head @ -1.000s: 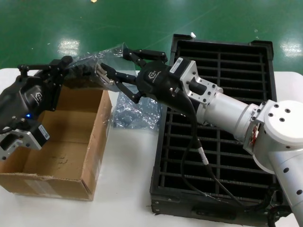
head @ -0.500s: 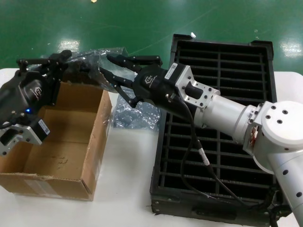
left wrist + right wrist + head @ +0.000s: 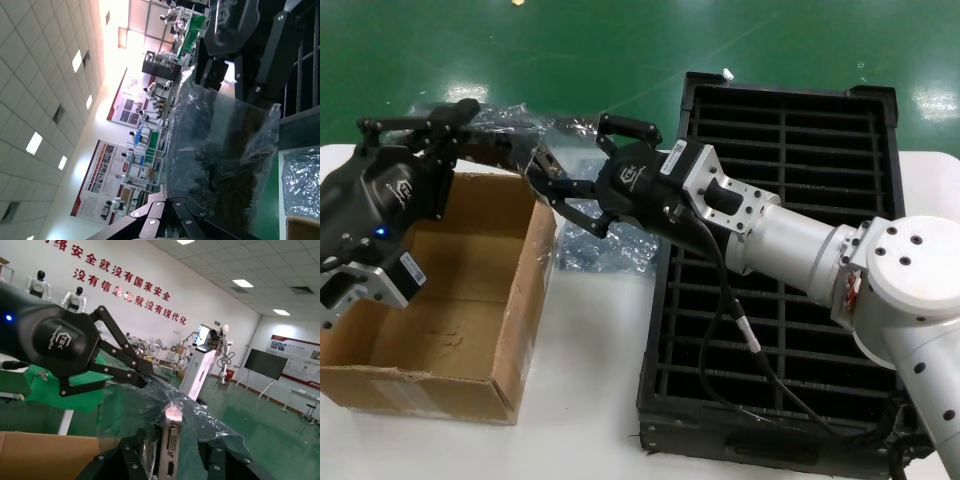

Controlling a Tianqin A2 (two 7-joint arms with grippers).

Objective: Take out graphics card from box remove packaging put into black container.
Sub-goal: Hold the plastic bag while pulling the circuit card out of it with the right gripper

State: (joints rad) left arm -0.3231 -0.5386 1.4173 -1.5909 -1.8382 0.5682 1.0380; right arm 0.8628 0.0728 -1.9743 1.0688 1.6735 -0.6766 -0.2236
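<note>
The bagged graphics card (image 3: 510, 150) is held above the far edge of the cardboard box (image 3: 440, 290), long axis running between the grippers. The left gripper (image 3: 448, 118) is clamped on the anti-static bag (image 3: 220, 145); the right gripper (image 3: 565, 175) is part open around the card's bracket end.

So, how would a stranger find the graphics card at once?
Look above the far rim of the brown box, where the left gripper and right gripper meet. The left one pinches a crinkly bag; the graphics card is inside, its silver bracket showing ports.
</note>
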